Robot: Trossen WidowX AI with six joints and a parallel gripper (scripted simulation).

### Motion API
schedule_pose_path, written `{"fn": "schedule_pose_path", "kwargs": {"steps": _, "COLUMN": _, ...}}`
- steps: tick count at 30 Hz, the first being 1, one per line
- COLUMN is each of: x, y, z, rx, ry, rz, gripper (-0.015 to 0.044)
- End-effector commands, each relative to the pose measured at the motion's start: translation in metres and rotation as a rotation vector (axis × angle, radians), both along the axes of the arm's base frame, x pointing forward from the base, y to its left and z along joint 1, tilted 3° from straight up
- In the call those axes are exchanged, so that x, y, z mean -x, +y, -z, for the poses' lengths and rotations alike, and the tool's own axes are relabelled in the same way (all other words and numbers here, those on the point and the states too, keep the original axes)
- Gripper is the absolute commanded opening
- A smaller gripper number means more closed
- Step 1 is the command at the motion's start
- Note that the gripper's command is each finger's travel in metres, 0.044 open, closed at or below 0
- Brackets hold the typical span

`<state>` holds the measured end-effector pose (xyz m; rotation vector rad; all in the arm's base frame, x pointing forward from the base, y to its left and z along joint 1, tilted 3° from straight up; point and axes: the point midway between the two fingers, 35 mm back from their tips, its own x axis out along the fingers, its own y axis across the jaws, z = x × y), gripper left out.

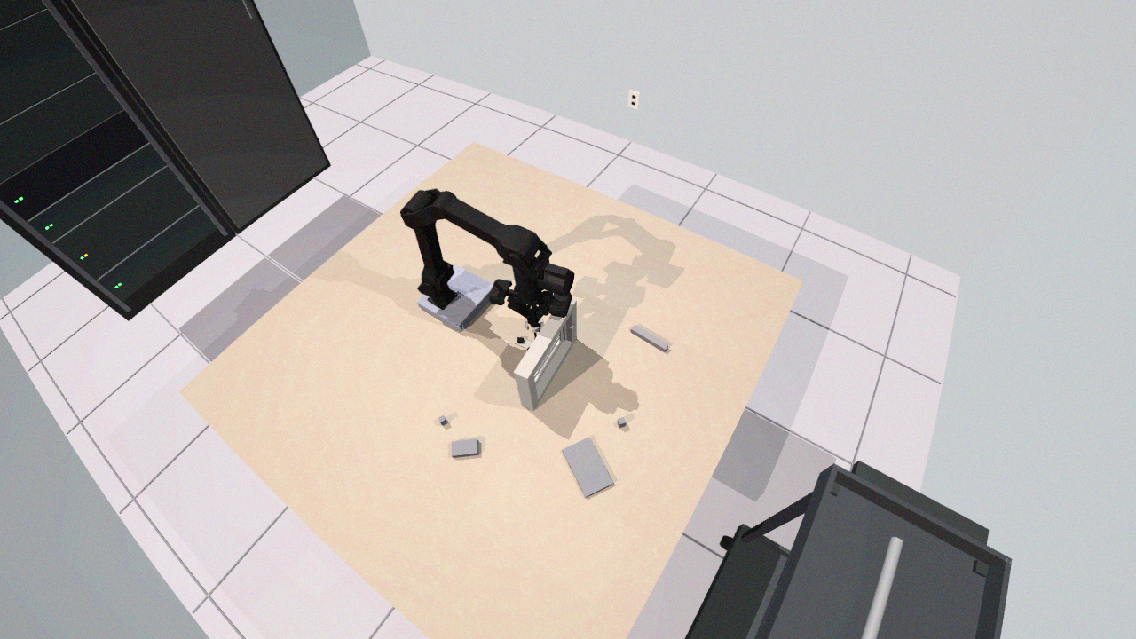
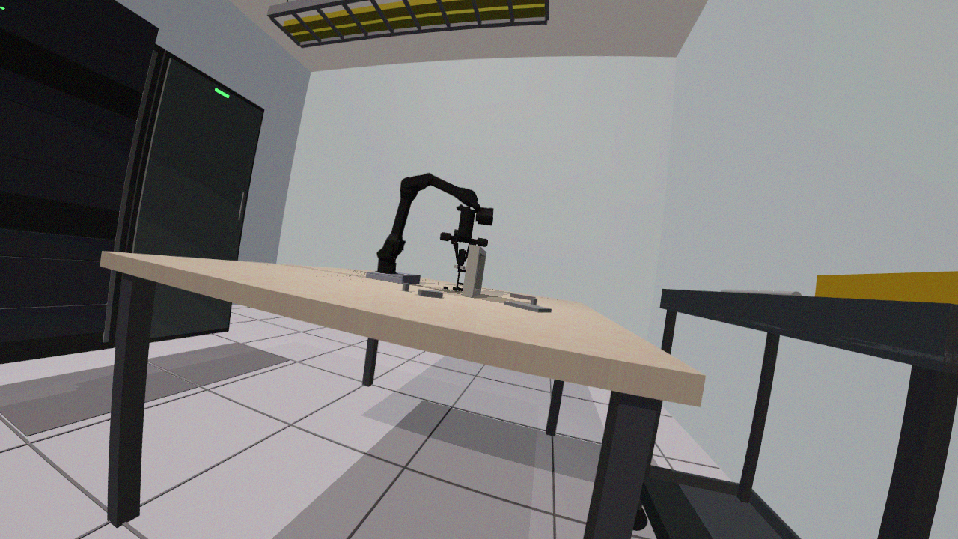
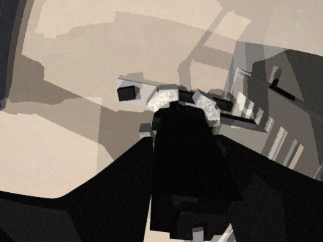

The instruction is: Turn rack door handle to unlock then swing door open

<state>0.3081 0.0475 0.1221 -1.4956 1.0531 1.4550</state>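
The pale rack door and frame (image 1: 524, 367) (image 2: 473, 271) (image 3: 245, 137) stand upright on the table, seen nearly edge-on in the exterior view. My gripper (image 1: 532, 326) (image 2: 459, 266) (image 3: 182, 144) points down close beside them, on the robot base's side. It is shut on the handle (image 3: 186, 95), whose dark part shows between the two pale fingertips in the wrist view. A pale plate (image 3: 145, 93) with a black block (image 3: 126, 93) juts out to the left of the fingertips. The gripper hides most of the handle. How far the door is open, I cannot tell.
The robot base plate (image 1: 478, 284) (image 2: 395, 276) lies to the left of the gripper. A grey bar (image 1: 650, 337), a flat grey slab (image 1: 588, 467), a grey block (image 1: 465, 447) and two small cubes (image 1: 442, 420) (image 1: 621, 422) lie around the frame.
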Motion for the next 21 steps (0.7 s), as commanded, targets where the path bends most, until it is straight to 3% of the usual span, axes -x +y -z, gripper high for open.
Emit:
{"fn": "schedule_pose_path", "kwargs": {"steps": 1, "x": -0.0001, "y": -0.0003, "z": 0.0005, "rx": 0.003, "ry": 0.004, "rz": -0.117, "gripper": 0.0024}}
{"fn": "schedule_pose_path", "kwargs": {"steps": 8, "x": -0.0001, "y": -0.0003, "z": 0.0005, "rx": 0.003, "ry": 0.004, "rz": -0.117, "gripper": 0.0024}}
{"fn": "schedule_pose_path", "kwargs": {"steps": 18, "x": -0.0001, "y": -0.0003, "z": 0.0005, "rx": 0.003, "ry": 0.004, "rz": -0.117, "gripper": 0.0286}}
{"fn": "schedule_pose_path", "kwargs": {"steps": 21, "x": -0.0001, "y": -0.0003, "z": 0.0005, "rx": 0.003, "ry": 0.003, "rz": -0.084, "gripper": 0.0296}}
